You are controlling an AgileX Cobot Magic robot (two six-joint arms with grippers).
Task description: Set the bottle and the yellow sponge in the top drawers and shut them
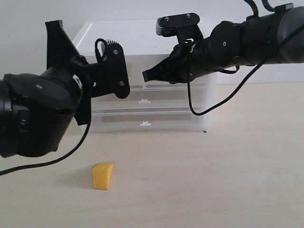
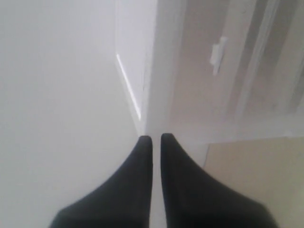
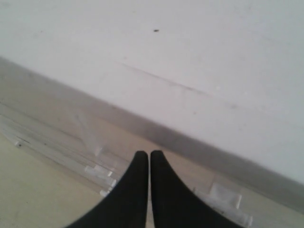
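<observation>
The yellow sponge (image 1: 103, 175) lies on the table in front of the cabinet, apart from both arms. No bottle shows in any view. Of the top drawers (image 1: 202, 81) only a strip under the white cabinet top (image 1: 137, 40) is seen; the arms hide the rest. My right gripper (image 1: 145, 75) (image 3: 149, 153) is shut and empty, its tips close to that top row's front. My left gripper (image 2: 152, 137) is shut and empty at the cabinet's left front corner (image 2: 151, 80); a white tab handle (image 2: 218, 54) shows beyond it.
Two full-width translucent drawers with white tabs (image 1: 144, 101) (image 1: 145, 124) sit under the top row. The bulky left arm (image 1: 33, 114) fills the left foreground. A black cable (image 1: 199, 111) hangs from the right arm in front of the cabinet. Bare tabletop (image 1: 228, 180) lies to the right.
</observation>
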